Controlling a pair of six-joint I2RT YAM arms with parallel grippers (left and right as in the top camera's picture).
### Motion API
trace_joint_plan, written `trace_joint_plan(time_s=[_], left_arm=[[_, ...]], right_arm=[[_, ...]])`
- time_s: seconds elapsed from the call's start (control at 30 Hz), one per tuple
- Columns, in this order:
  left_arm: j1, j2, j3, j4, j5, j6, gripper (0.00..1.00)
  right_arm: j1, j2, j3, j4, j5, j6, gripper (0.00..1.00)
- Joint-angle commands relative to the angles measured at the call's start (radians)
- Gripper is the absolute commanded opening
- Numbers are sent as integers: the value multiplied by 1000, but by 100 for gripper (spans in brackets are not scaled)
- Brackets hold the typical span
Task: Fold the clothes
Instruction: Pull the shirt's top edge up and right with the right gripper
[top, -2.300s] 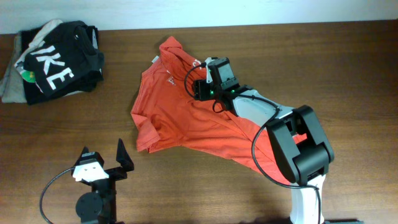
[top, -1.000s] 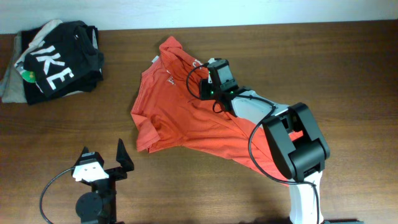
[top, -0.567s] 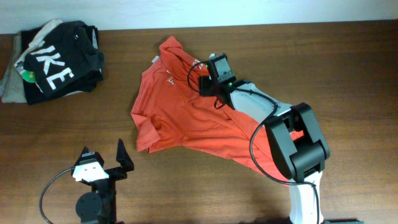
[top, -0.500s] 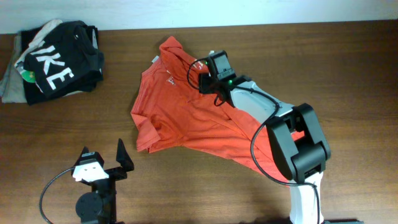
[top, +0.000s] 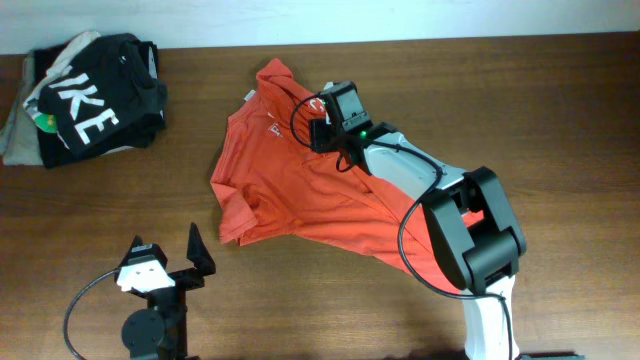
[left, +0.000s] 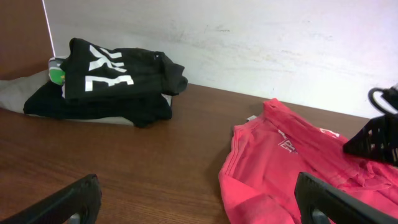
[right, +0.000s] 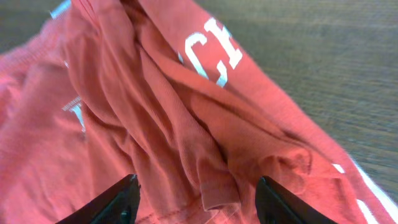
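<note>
Two arms in play: right gripper (right: 196, 196) hovers, jaws spread, over a bunched ridge of the red-orange T-shirt (top: 285, 180), crumpled at the table (top: 560, 120) centre. Left gripper (top: 168, 252) sits released at 7 o'clock. Flattening stage, I reckon; next, pinch that ridge and draw it flat.

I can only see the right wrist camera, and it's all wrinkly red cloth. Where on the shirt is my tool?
Observer: Your right tool is over the far end of the T-shirt, the end away from the arm's base.
Operator: Is the whole shirt flat?
Observer: No. It lies slanted across the table with folds in it, and its near end runs under the right arm.
Operator: Where's the other tool?
Observer: The left tool sits open near the table's front edge, apart from the shirt.
</note>
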Motion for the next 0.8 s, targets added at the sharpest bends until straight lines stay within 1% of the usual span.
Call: trace_joint_plan(time_s=[0.0, 0.13, 0.23, 0.3, 0.33, 0.4, 0.5, 0.57, 0.77], left_arm=[[-4, -5, -6, -1, -6, -5, 99], [-4, -5, -6, -1, -7, -5, 99], [-4, -5, -6, -1, -6, -5, 99], [-4, -5, -6, -1, -6, -5, 99], [-4, -5, -6, -1, -7, -5, 99], [-4, -5, -6, -1, -7, -5, 99], [-4, -5, -6, -1, -7, -5, 99], [-4, -5, -6, -1, -6, -5, 99], [-4, -5, -6, -1, -7, -5, 99]], right_arm=[[10, 36, 20, 10, -12, -6, 62], [10, 45, 20, 19, -20, -6, 62], [11, 66, 20, 26, -32, 2, 60], [10, 71, 20, 34, -32, 2, 52], [10, 71, 21, 37, -32, 2, 45], [8, 70, 21, 40, -24, 4, 35], [8, 68, 36, 27, 1, 9, 26], [8, 68, 71, -13, 18, 8, 18], [8, 68, 93, -35, 18, 8, 8]])
